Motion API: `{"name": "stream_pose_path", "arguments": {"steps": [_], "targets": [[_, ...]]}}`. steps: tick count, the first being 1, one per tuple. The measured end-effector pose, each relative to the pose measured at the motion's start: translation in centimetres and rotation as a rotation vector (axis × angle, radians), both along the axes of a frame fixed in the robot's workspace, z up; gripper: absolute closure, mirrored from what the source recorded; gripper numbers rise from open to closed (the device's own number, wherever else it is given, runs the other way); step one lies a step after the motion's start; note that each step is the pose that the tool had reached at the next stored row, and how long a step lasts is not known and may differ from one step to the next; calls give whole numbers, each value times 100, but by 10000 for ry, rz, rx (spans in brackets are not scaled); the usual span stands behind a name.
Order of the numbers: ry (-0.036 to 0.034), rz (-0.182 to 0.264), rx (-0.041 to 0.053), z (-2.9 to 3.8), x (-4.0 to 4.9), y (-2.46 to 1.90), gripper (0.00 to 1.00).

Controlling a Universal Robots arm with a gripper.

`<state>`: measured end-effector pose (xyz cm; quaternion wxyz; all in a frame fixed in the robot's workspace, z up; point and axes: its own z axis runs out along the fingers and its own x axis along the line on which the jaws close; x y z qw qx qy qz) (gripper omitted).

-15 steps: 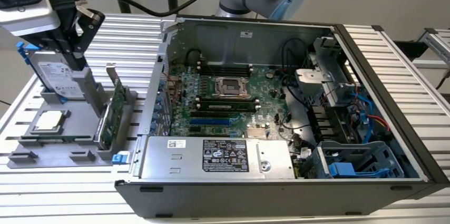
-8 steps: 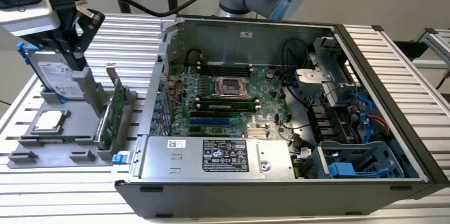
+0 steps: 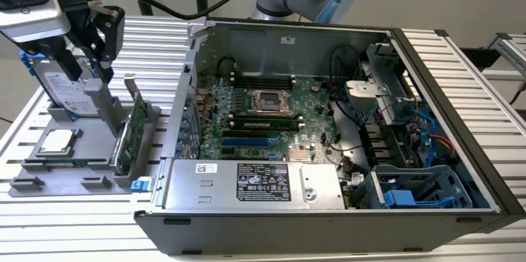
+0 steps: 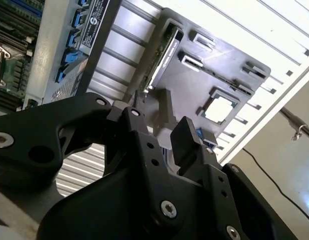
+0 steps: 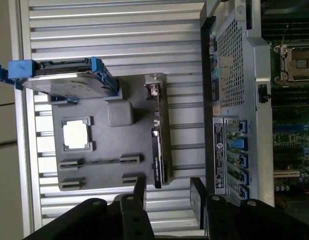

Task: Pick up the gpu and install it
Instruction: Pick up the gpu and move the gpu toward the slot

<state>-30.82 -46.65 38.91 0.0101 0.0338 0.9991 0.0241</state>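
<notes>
Gripper (image 3: 90, 72) fingers spread, grasping nothing, above grey tray (image 3: 92, 158). Gpu (image 3: 132, 129) stands on edge in tray, untouched. Exterior view: card at computer case's (image 3: 329, 232) 9 o'clock, gripper at card's 11.

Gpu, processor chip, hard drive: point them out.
gpu (image 5: 159, 150), first wrist view, long edge.
processor chip (image 5: 77, 135), first wrist view, silver lid.
hard drive (image 5: 64, 84), first wrist view, silver face.

Black gripper (image 5: 167, 187). Just ahead of its fingertips, the gpu (image 5: 157, 150) shows a black edge, with its board face green in the exterior view. Beyond it are a dark grey holder (image 5: 109, 142), a silver processor chip (image 5: 76, 134), a silver hard drive (image 5: 64, 82) framed in blue, and the ribbed silvery table (image 5: 119, 30).
</notes>
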Motion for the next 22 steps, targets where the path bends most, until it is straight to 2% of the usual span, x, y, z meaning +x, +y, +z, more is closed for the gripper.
{"name": "stream_pose_path", "arguments": {"steps": [22], "targets": [[8, 6, 1, -57, 0, 0, 0]]}}
